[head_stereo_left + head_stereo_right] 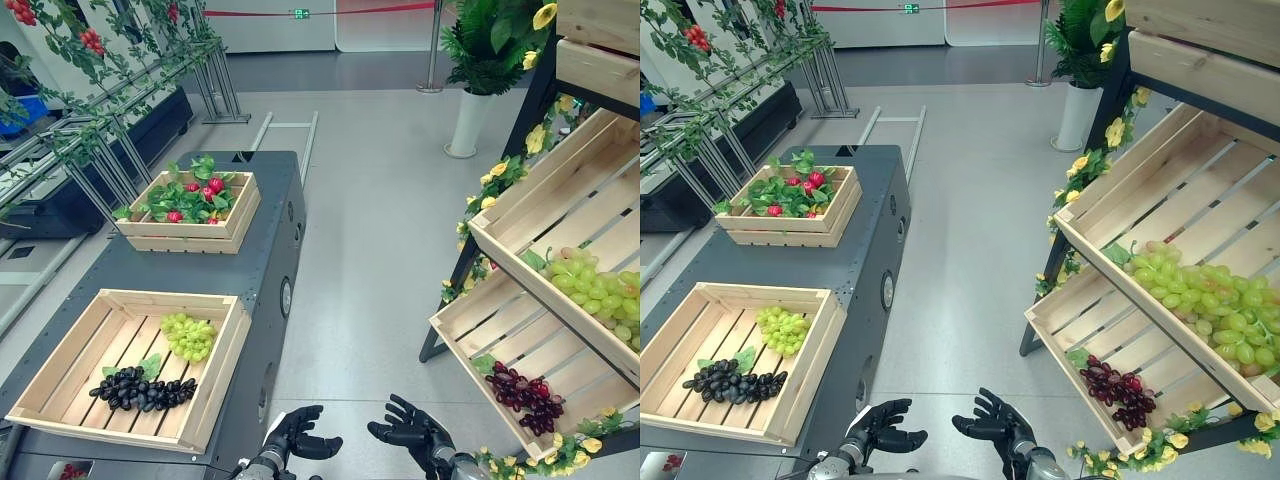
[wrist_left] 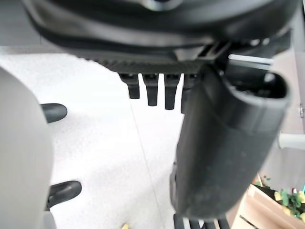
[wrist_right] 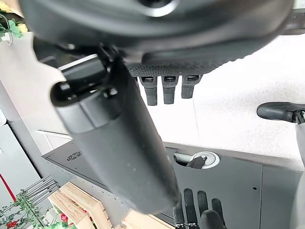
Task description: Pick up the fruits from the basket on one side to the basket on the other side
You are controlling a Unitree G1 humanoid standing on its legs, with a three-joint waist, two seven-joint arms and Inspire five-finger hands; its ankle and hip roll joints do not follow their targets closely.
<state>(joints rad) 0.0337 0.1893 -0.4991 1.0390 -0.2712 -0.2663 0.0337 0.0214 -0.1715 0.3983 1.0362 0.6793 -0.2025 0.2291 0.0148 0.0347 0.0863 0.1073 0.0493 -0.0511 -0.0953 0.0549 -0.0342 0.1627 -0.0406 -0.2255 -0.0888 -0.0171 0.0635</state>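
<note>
We are holding left hand (image 1: 296, 434) and right hand (image 1: 412, 430) at 6 o'clock, fingers relaxed, empty. Green grapes (image 1: 188, 336) and black grapes (image 1: 143, 389) lying in crate (image 1: 214, 378) at 8 o'clock; dark red grapes (image 1: 524, 388) sitting on shelf (image 1: 478, 350) at 4 o'clock.

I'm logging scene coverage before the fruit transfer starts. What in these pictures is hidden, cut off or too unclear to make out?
- Green grapes on the shelf: cut off by the left eye view's right edge, so the pile's full extent is unknown.
- Red fruits in the far crate: leaves cover them and they are too small to name.
- Upper shelf crate: its inside is hidden by its own wall.
- Left hand and right hand: open, holding nothing.
</note>
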